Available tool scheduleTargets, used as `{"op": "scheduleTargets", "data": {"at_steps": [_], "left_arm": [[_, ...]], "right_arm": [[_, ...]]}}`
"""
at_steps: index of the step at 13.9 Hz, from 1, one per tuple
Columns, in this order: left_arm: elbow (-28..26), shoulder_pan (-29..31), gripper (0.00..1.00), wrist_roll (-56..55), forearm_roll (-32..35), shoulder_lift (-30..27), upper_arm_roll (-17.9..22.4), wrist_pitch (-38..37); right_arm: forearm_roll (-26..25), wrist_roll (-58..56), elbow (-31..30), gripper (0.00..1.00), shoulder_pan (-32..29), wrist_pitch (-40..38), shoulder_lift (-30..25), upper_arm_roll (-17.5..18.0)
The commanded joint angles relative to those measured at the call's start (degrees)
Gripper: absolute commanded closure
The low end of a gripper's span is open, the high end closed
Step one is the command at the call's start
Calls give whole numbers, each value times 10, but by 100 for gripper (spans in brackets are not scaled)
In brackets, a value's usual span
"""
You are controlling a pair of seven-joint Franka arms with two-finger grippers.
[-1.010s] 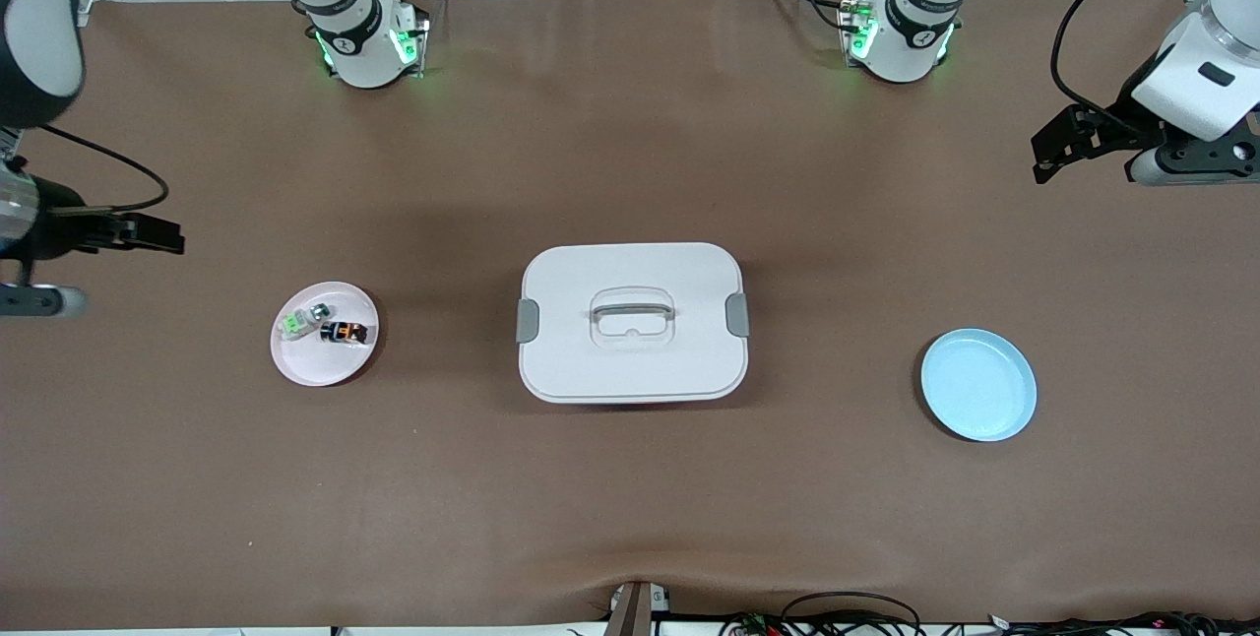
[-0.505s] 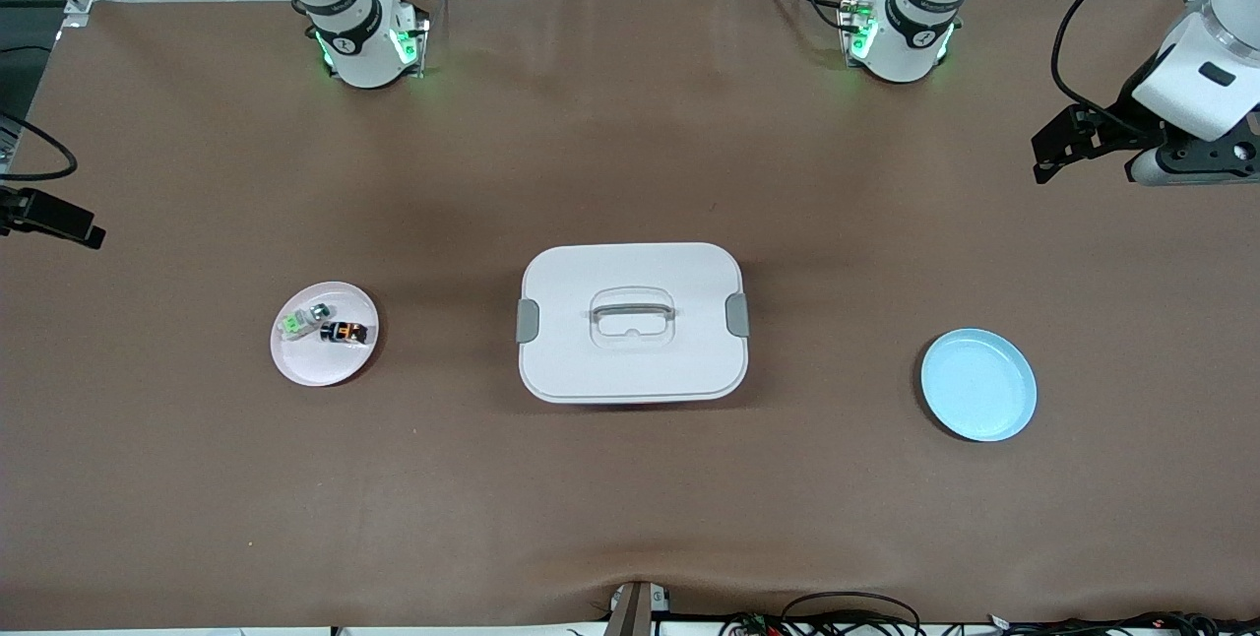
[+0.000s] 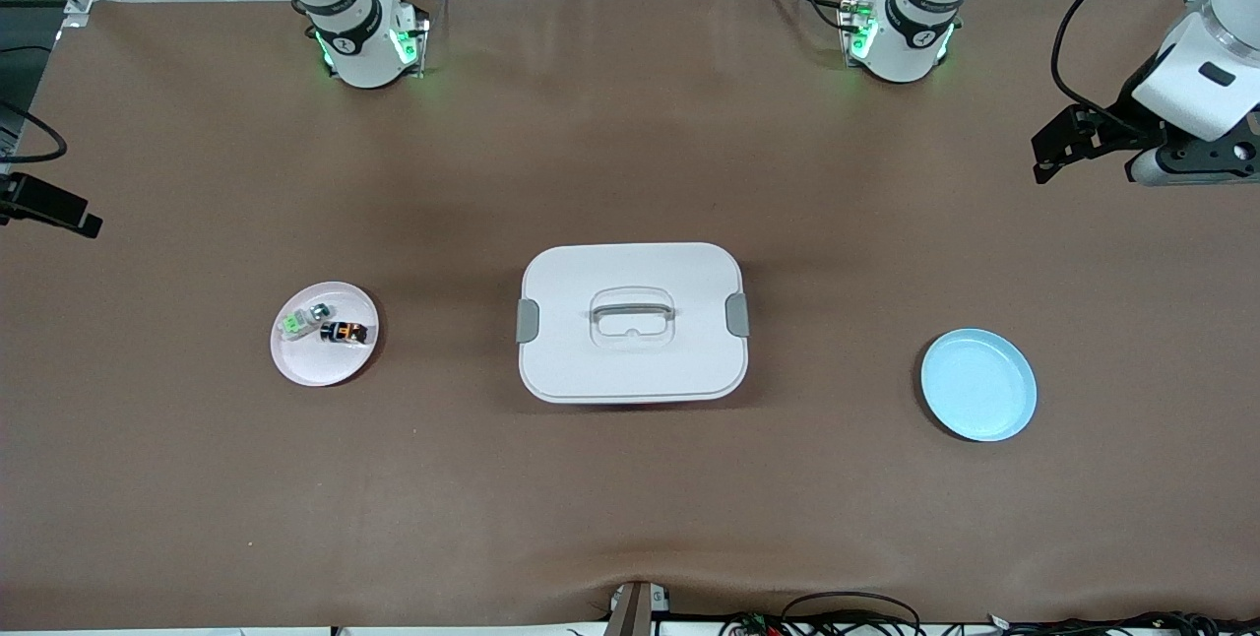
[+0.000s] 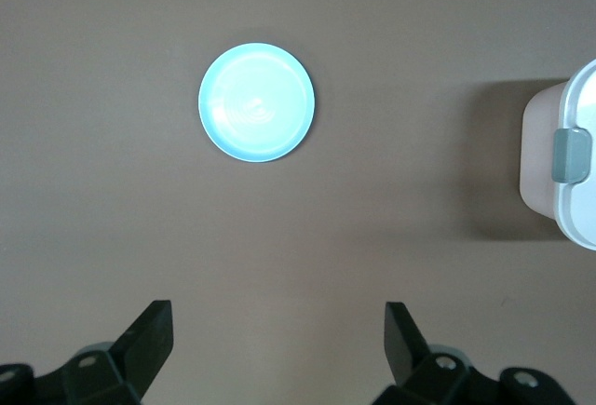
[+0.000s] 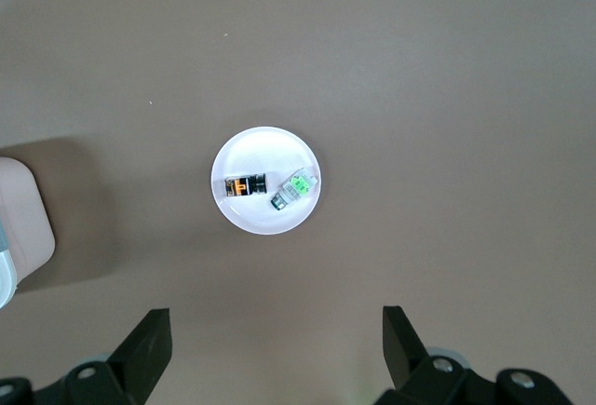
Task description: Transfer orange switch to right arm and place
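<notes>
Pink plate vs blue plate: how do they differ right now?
Colour: the pink plate is pale pink, the blue plate light blue.
Contents: the pink plate holds the orange switch and a green-faced block; the blue plate holds nothing.
Position: the pink plate sits toward the right arm's end of the table, the blue plate toward the left arm's end, with the white lidded box between them.
Shared: both are round, shallow and flat on the table.

Brightness: the table [image 3: 630, 154] is evenly and brightly lit from overhead.
Shadows: soft, diffuse shade is cast around the white box [image 3: 630, 267]; a darker patch is seen beside it in both wrist views.
Glare: a faint sheen is shown on the blue plate [image 4: 256, 102]; the pink plate [image 5: 267, 214] is nearly washed out.
Focus: no blur is noted.
</notes>
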Motion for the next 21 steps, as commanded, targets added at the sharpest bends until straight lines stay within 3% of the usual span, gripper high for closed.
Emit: {"op": "scheduleTargets", "data": {"at_steps": [1, 8, 13, 21], "left_arm": [[-1, 4, 0, 9, -5, -6, 0, 0], [-1, 4, 0, 9, -3, -6, 0, 0], [-1, 4, 0, 8, -3, -6, 0, 0], [-1, 4, 0, 9, -3, -7, 0, -3]], "right_arm": [[26, 2, 2, 0, -28, -7, -5, 6], [40, 0, -5, 0, -34, -40, -29, 8], [40, 0, -79, 0, -20, -27, -71, 6], [33, 3, -83, 0, 0, -21, -77, -3]]}}
